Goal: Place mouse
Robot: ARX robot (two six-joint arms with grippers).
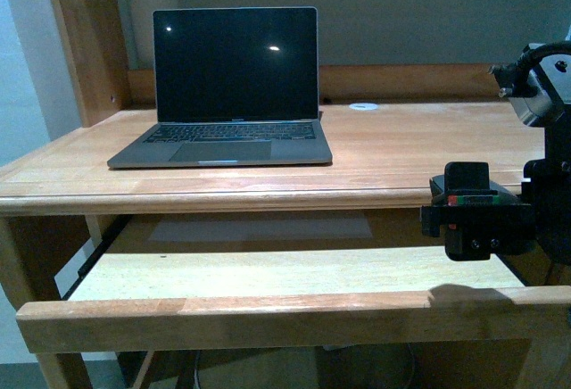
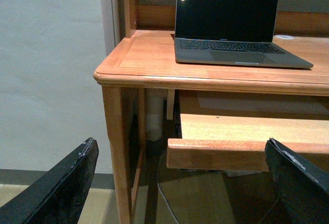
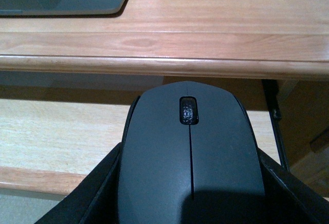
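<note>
While right tool (image 1: 468, 211) is clenched on the mouse (image 3: 190, 157), main risk: mouse hangs abt level w/ or below the desk (image 1: 401, 153) near edge, so going fwd w/o a lift could knock the lip. Early release would drop it on the pull-out shelf (image 1: 268, 273). Mouse sits between the tool's fingers, nose pointing far, near-right of laptop (image 1: 234, 86). Left tool (image 2: 180, 180) spread wide, empty, low by desk's left corner.

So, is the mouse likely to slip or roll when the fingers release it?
It may slip easily: the mouse has a smooth domed shell, held only at its sides by the fingers. It looks rigid, and probably will not roll, being a low oval.
</note>
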